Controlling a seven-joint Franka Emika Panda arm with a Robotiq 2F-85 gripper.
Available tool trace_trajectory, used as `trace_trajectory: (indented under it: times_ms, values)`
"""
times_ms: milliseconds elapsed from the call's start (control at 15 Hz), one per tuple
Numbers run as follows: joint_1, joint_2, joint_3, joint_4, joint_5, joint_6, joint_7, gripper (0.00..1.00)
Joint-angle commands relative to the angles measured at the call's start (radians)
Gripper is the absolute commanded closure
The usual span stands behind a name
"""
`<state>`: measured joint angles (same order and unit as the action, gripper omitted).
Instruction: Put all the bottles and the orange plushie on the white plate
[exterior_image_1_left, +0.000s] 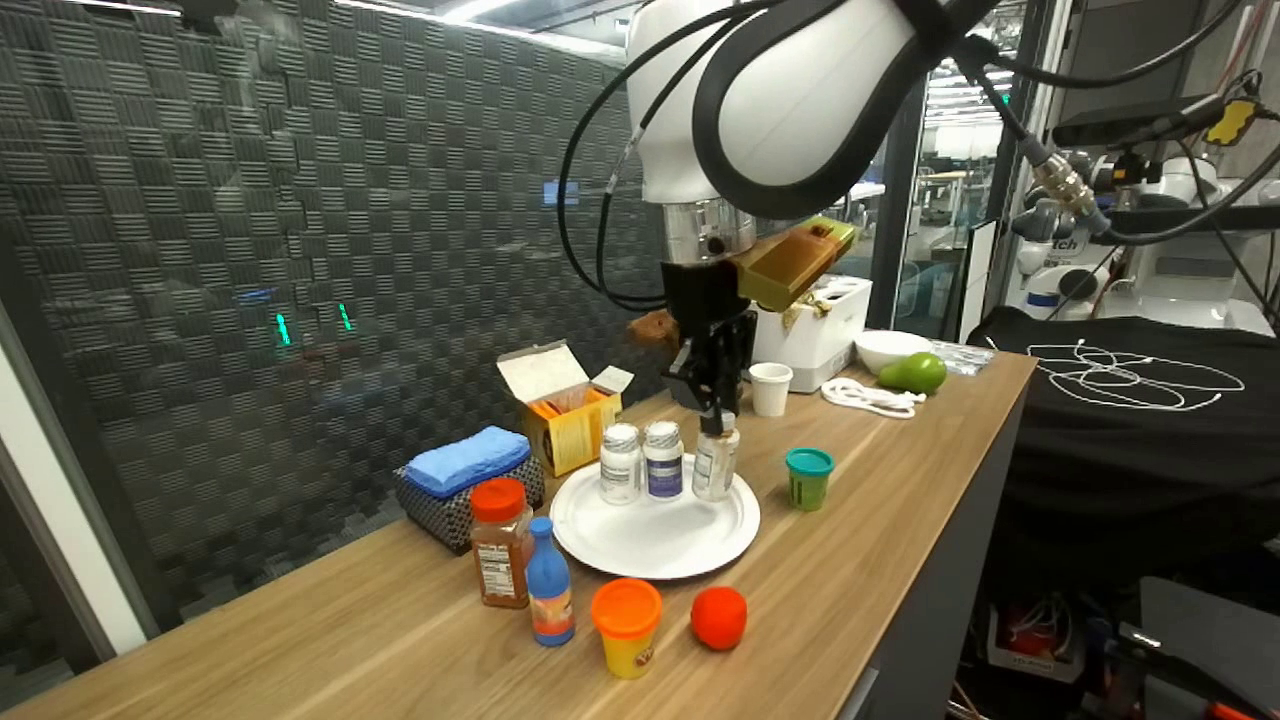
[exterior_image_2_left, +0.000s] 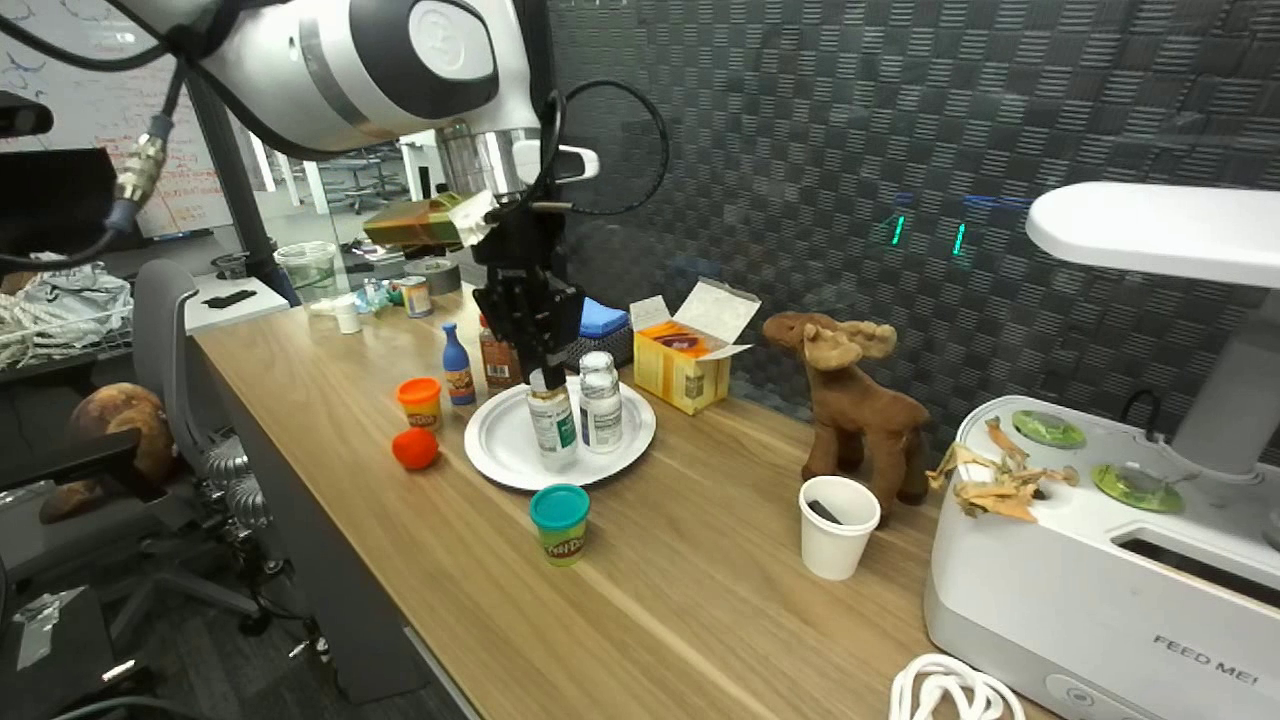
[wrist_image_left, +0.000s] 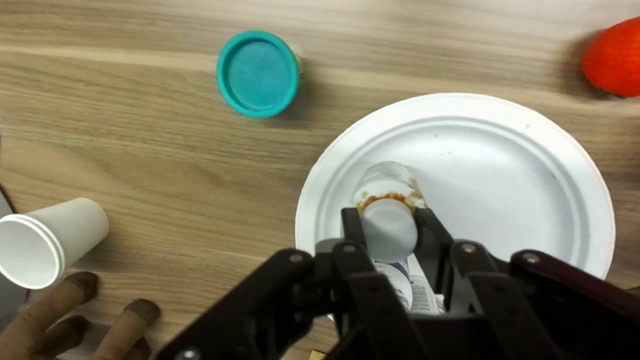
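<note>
The site is a robotics laboratory with office furniture; in an exterior view, a cabled robot arm (exterior_image_1_left: 810, 110) occupies the top centre, with a glass partition (exterior_image_1_left: 950, 190) and a white machine (exterior_image_1_left: 1068, 262) at upper right; in an exterior view, a whiteboard (exterior_image_2_left: 180, 190) bearing handwriting is at upper left, with a grey office chair (exterior_image_2_left: 165, 320) below.

Bottles (wrist_image_left: 400, 285) partly behind pincer (wrist_image_left: 389, 221), wrist view

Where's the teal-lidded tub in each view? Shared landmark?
In an exterior view: tub, below right of centre; plate to its left.
In an exterior view: tub, below left of centre; plate behind it.
In the wrist view: tub, above left of centre; plate lower right.
Shared landmark: plate.
</note>
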<state>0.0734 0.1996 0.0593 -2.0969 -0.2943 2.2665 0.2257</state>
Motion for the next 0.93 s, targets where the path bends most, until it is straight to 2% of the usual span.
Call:
trace_trajectory:
  times_ms: [0, 733, 800, 867]
  values:
    - [0.012, 0.041, -0.016, 0.055, -0.011, 0.003, -0.022, 0.92]
    - [0.023, 0.097, -0.033, 0.08, -0.033, 0.008, -0.04, 0.92]
    - [0.021, 0.091, -0.029, 0.074, -0.02, 0.009, -0.05, 0.44]
    - [0.019, 0.078, -0.03, 0.065, -0.02, 0.012, -0.052, 0.43]
